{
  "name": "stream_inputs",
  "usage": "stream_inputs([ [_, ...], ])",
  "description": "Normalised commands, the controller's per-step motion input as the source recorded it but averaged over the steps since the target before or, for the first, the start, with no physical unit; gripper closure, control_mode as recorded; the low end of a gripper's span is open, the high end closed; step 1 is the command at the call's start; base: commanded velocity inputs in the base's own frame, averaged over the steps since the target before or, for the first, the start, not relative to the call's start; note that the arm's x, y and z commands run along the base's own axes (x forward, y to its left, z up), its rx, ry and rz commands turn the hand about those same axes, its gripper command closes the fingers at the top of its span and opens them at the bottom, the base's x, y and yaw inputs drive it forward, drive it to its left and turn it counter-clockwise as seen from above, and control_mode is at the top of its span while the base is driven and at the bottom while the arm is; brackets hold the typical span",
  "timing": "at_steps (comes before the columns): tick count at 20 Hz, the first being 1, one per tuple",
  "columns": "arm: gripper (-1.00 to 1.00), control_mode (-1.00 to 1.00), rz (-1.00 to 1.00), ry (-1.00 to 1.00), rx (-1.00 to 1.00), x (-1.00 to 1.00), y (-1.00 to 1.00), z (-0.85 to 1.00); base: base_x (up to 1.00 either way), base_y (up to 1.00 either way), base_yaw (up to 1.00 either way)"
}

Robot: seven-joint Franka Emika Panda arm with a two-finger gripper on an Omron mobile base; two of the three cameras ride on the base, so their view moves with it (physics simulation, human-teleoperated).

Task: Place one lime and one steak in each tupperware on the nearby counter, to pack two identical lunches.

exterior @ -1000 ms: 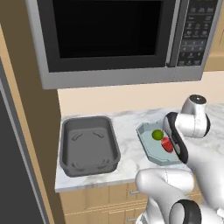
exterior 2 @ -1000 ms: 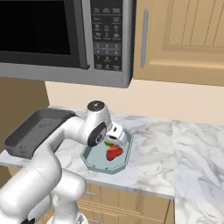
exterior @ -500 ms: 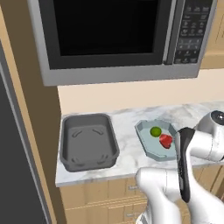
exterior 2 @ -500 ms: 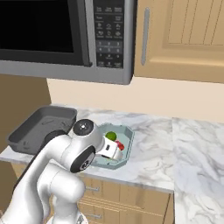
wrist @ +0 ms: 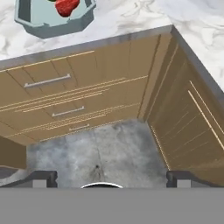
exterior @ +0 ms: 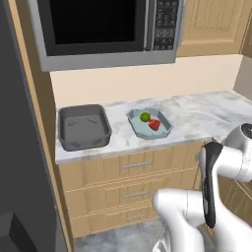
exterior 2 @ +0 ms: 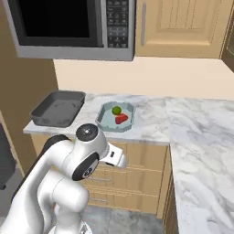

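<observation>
1. The gripper (wrist: pixel 107 177) hangs low in front of the wooden drawers (wrist: pixel 65 109), its jaws spread wide and empty.
2. Up and ahead of it on the counter (exterior 2: pixel 151 123) sits the pale blue tupperware (exterior 2: pixel 106 122) — a green lime (exterior 2: pixel 116 110) and a red steak (exterior 2: pixel 121 119) lie inside, touching.
3. Farther from the gripper, beyond that tray, stands the dark grey tupperware (exterior: pixel 83 140), nothing in it.

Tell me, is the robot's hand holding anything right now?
No, nothing. The gripper is open and empty, pointing at the floor. The lime and steak lie in the pale blue tupperware.
</observation>
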Motion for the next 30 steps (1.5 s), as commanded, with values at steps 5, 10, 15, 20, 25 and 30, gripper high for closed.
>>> stream_inputs([
  [5,-1.0,1.0,0.0,0.0,0.0,0.0,0.0,0.0,-1.0,0.0,-0.31],
  [10,-1.0,1.0,0.0,0.0,0.0,0.0,0.0,0.0,-1.0,0.25,-0.31],
  [15,-1.0,1.0,0.0,0.0,0.0,0.0,0.0,0.0,-1.0,0.81,-0.33],
  [20,-1.0,1.0,0.0,0.0,0.0,0.0,0.0,0.0,-1.0,0.86,-0.4],
  [25,-1.0,1.0,0.0,0.0,0.0,0.0,0.0,0.0,-1.0,0.7,-0.56],
  [30,-1.0,1.0,0.0,0.0,0.0,0.0,0.0,0.0,-1.0,0.98,-0.34],
])
